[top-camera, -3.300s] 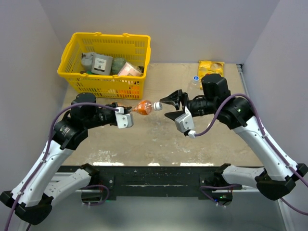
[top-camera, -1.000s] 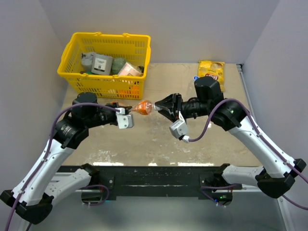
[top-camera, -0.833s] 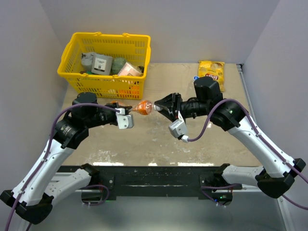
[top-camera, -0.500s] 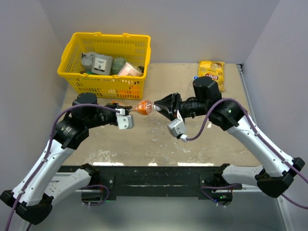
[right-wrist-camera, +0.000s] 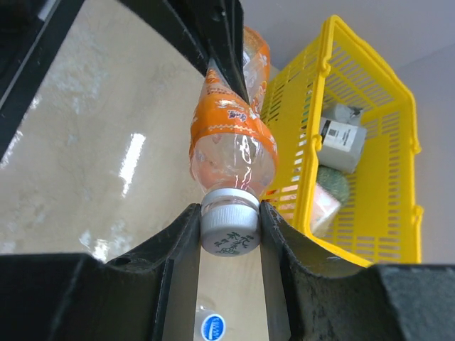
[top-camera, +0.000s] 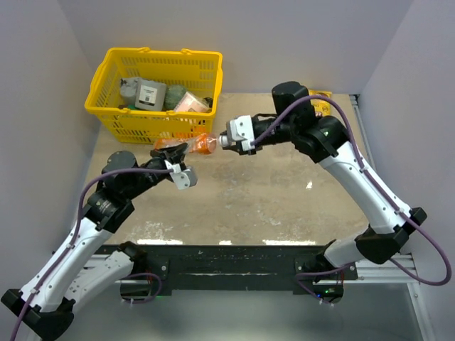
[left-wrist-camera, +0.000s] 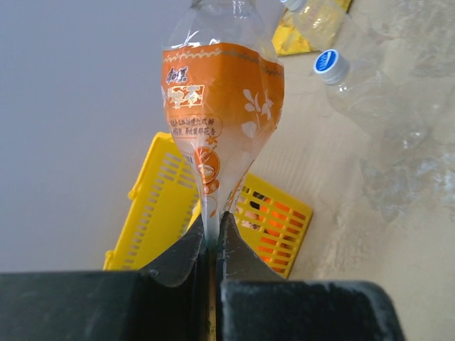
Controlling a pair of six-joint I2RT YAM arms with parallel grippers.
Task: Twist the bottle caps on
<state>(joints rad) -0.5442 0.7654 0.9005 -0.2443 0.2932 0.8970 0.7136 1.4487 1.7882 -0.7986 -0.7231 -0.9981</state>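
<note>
Holding the orange bottle (left-wrist-camera: pixel 220 106) in the air by the near side of the yellow basket (top-camera: pixel 142 126), the left gripper (left-wrist-camera: pixel 213 238) is clamped on its squashed middle, while the right gripper (top-camera: pixel 226 140) is closed around the whitish-grey cap (right-wrist-camera: pixel 227 226) seated on the neck; how tight it sits I cannot tell. On the surface (top-camera: pixel 284 206) at far right a clear bottle (left-wrist-camera: pixel 377 106) already wears a blue cap (left-wrist-camera: pixel 330 65); a second clear bottle (left-wrist-camera: pixel 313 18) lies beyond, its top barely in frame, so probably little remains.
</note>
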